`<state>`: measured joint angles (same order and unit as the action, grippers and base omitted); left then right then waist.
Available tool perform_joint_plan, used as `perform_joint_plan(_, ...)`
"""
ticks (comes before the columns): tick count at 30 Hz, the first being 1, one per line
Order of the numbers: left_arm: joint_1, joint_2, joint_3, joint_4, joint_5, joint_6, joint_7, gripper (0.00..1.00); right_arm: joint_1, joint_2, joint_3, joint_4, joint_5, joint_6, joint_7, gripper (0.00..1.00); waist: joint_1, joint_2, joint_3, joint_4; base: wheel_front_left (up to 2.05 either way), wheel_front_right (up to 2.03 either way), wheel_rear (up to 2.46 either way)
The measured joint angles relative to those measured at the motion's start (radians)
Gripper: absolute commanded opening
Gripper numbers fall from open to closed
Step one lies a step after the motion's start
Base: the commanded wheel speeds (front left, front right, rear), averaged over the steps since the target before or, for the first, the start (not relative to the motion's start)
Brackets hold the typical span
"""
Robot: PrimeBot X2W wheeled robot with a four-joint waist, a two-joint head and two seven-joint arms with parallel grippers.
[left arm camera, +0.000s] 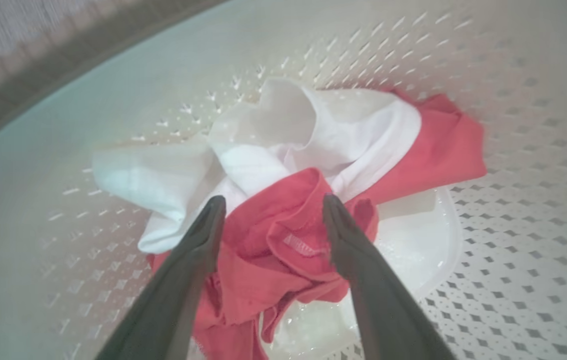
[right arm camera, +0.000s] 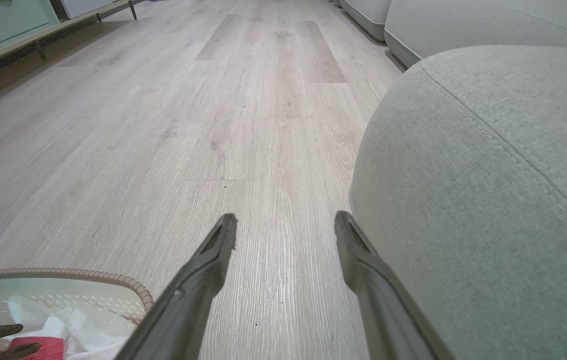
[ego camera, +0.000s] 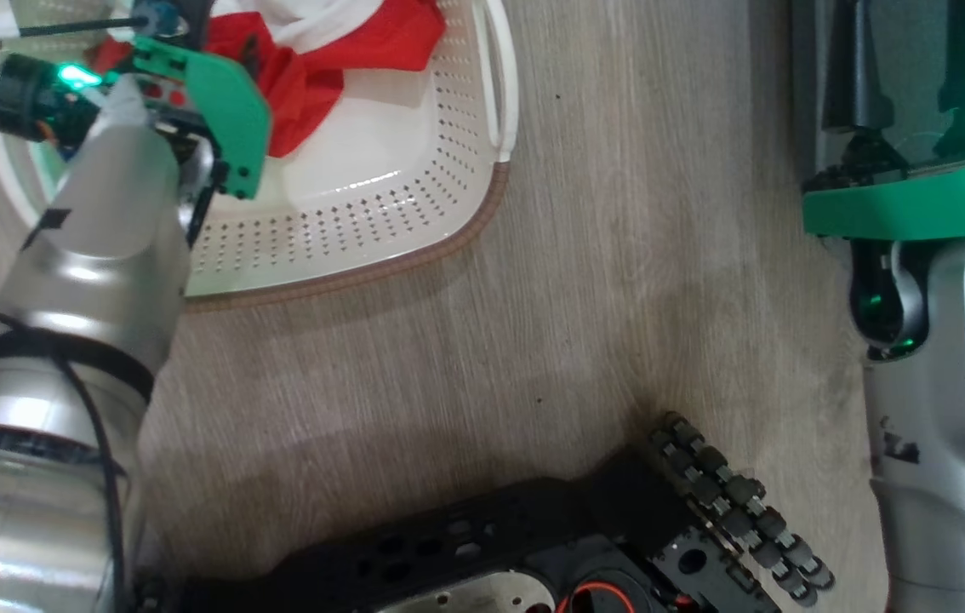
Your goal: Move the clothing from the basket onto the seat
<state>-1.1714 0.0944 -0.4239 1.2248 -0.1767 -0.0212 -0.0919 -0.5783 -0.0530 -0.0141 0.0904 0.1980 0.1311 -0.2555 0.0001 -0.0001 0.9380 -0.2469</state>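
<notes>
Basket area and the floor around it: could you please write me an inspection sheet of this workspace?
Surface: pale wood-look floor, bare between basket and seat.
Job's things: clothing bunched, red and white, inside basket; seat's visible part bears none.
Clutter: nothing seen.
Grippers: left gripper open, fingers either side of a red fold; right gripper open over floor beside seat.
Cables: black cable along left forearm.
Surroundings: pale cabinet, further cushions.

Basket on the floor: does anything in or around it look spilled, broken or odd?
Nothing stands out. The basket sits upright and intact on the floor, and the clothing lies crumpled inside it, none over the visible rim. The left gripper is open above a red fold.
</notes>
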Motion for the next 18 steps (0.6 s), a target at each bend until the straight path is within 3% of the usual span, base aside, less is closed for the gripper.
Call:
perform_joint_plan(5, -0.010, 0.031, -0.011, 0.038, 0.013, 0.025, 0.014, 1.00, 0.000, 0.000, 0.035, -0.001, 0.037, 0.000, 0.000, 1.00, -0.0003, 0.0000, 0.016, -0.026, 0.00, 0.00, 0.00)
perform_joint_plan(18, -0.059, 0.080, -0.035, 0.059, 0.019, 0.035, 0.030, 1.00, 0.021, 0.000, 0.055, -0.009, 0.095, 0.000, 0.000, 1.00, -0.0002, 0.0001, 0.065, -0.086, 0.00, 0.00, 0.00)
